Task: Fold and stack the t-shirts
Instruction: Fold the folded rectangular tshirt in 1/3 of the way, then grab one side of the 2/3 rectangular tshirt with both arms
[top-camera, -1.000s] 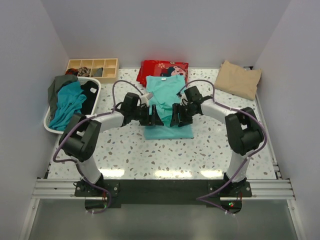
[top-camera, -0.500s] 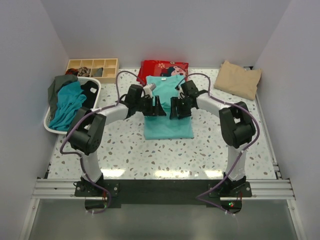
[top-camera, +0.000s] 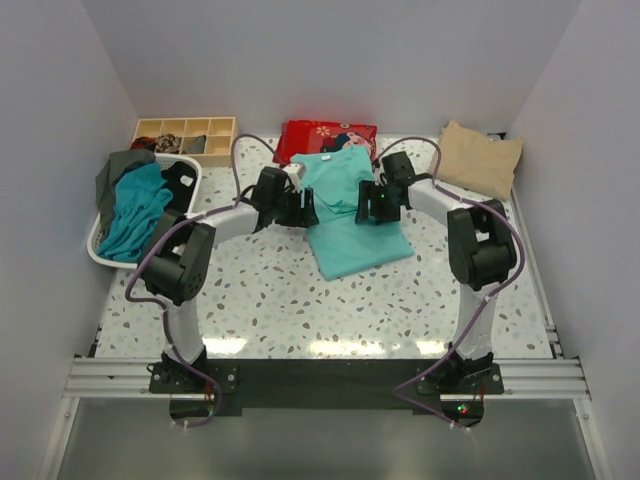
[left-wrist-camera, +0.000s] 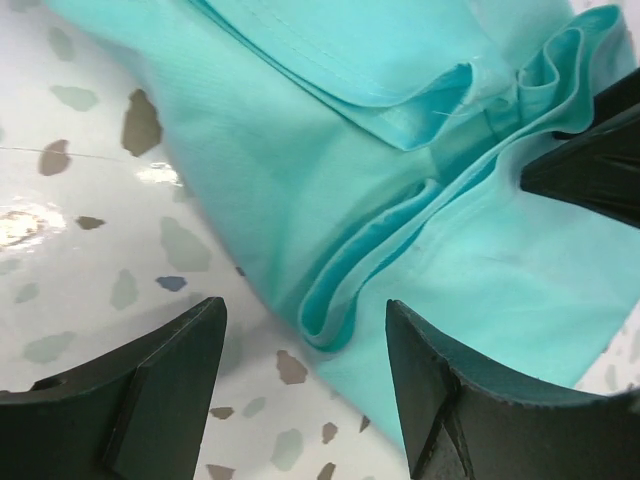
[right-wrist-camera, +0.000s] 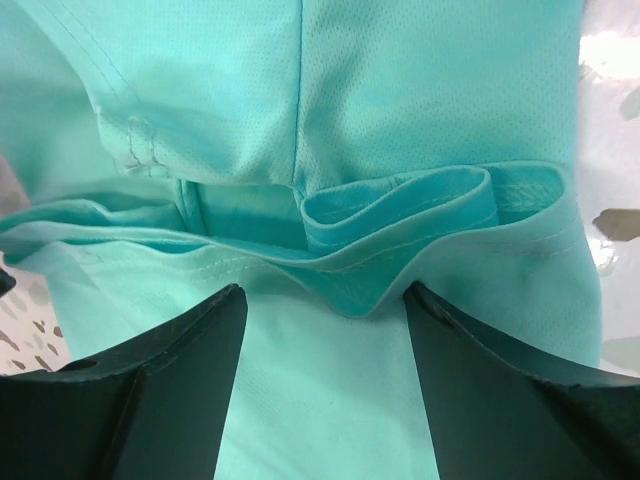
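Mint tee (top-camera: 357, 232) lying skewed on far middle of desk (top-camera: 270, 290), left gripper (left-wrist-camera: 305, 312) spread wide astride its left fold, right gripper (right-wrist-camera: 325, 294) wide astride right fold

Robot lab cell, plain white walls (top-camera: 330, 60), speckled table (top-camera: 290, 300), aluminium rail (top-camera: 320, 375)

The front strip of the surface (top-camera: 330, 300) is lying bare, leaving open passage from side to side. Farther back, the tee (top-camera: 355, 235) is spreading across the middle. The left claw (top-camera: 303, 208) and right claw (top-camera: 371, 203) are crowding its two edges, both gaping, with folds bunching between their fingers. A red cushion (top-camera: 325, 135) is blocking the way just behind. The basket (top-camera: 98, 252) is closing off the left edge, a beige cushion (top-camera: 478, 160) is filling the far right corner, and the walls (top-camera: 60, 120) are hemming in three sides.
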